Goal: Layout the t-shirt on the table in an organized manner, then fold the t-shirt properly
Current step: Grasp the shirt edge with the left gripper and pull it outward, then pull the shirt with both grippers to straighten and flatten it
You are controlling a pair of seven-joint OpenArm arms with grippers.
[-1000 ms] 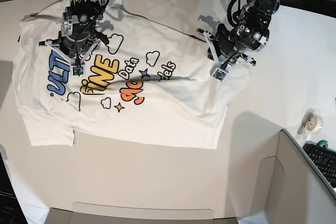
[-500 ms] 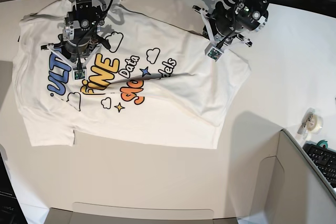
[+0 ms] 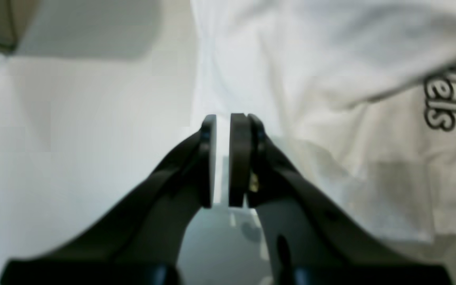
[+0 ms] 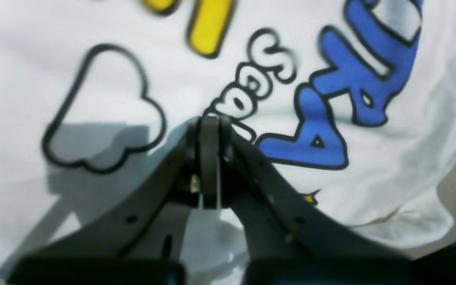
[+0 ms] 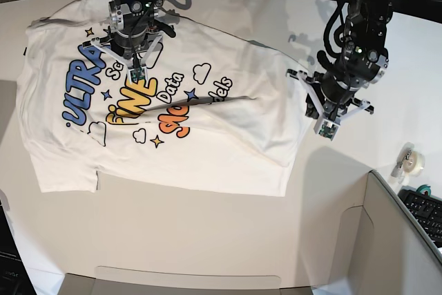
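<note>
T-shirt (image 5: pixel 166 126): spread print-up over the left and middle of the bench (image 5: pixel 207 240), collar side toward the left; a long crease runs across the print and a fold ridges the cloth on its right part; the blue "ULTRA", yellow letters, orange letters, clouds and stars all show.
Right arm: on the left of the base view, hanging over the upper part of the print.
Right fingers (image 4: pixel 210 130): pressed flat together with nothing between them; the tips sit over the small outlined letters beside the blue lettering, next to a cloud outline.
Left arm: on the right of the base view, over bare bench just beside the shirt's right edge.
Left fingers (image 3: pixel 223 134): narrow, only a thin slit between the pads, holding nothing; the shirt's edge lies just past the tips, and the black outlined "els" of the print shows to one side.
Tape roll (image 5: pixel 413 162): on the bench at far right.
Box (image 5: pixel 387 240): grey cardboard, lower right corner.
Keyboard (image 5: pixel 428 211): black, at the right edge.
</note>
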